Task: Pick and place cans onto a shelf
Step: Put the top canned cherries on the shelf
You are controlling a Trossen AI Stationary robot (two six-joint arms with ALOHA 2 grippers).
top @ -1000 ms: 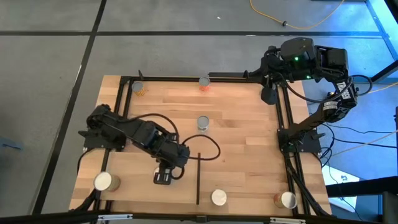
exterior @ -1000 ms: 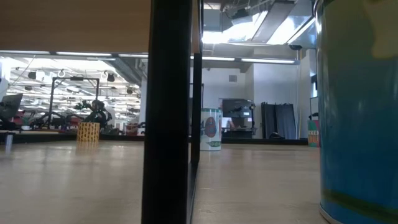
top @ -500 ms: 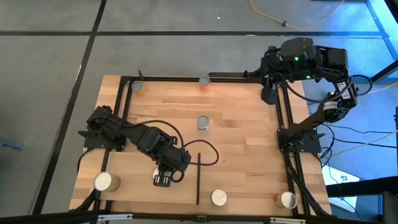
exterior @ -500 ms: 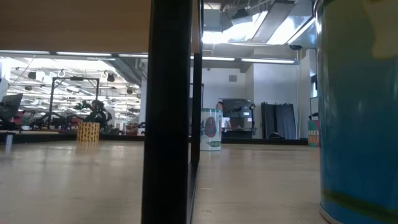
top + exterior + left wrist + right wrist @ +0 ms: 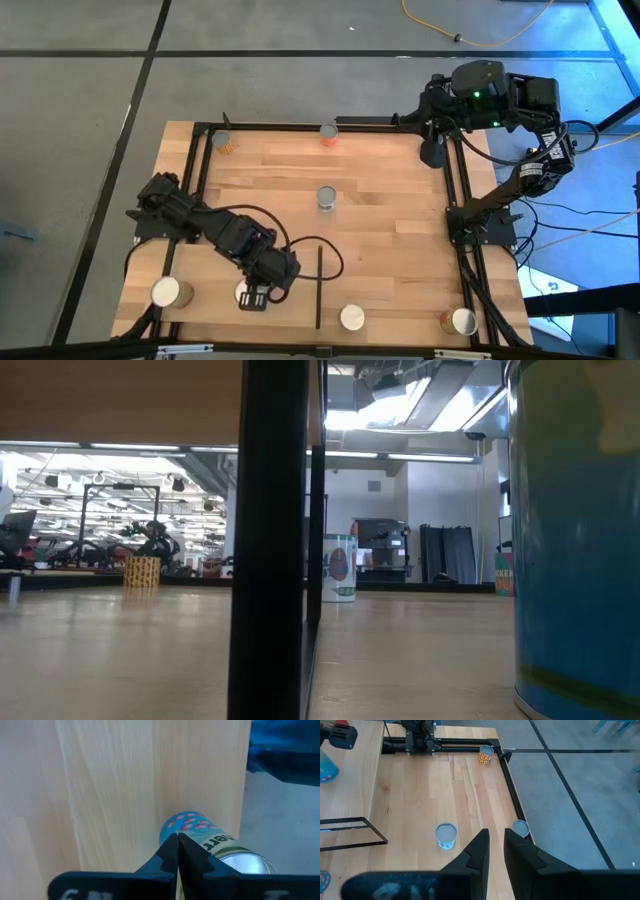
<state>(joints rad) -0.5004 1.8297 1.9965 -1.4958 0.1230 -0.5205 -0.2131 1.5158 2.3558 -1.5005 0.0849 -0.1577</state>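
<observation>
Left gripper (image 5: 254, 296): near the table's front edge, fingers pressed together with nothing between them; in the left wrist view the tips (image 5: 177, 851) meet just in front of a blue can (image 5: 210, 845) with pink marks, which stands upright on the table (image 5: 115, 795). We cannot tell whether tips and can touch.

Right gripper (image 5: 492, 851): parked high at the far right corner, fingers a narrow gap apart, holding nothing.

Cans, going outward: a whitish top (image 5: 243, 292) peeping from under the left gripper, probably the blue can; one at the front left (image 5: 166, 292); one at the front centre (image 5: 352, 318); one at the front right (image 5: 462, 321); one mid-table (image 5: 327, 198); one orange at the far edge (image 5: 329, 133); one at the far left corner (image 5: 223, 142).

Black bar (image 5: 319, 286): just right of the left gripper.

Handling, as we judge it: the cans are small, stiff and light, with smooth labels that may slip. The blue one may tip if nudged. Best hold is across the round body at mid-height, fingers square to its axis, with a firm but modest squeeze.
</observation>
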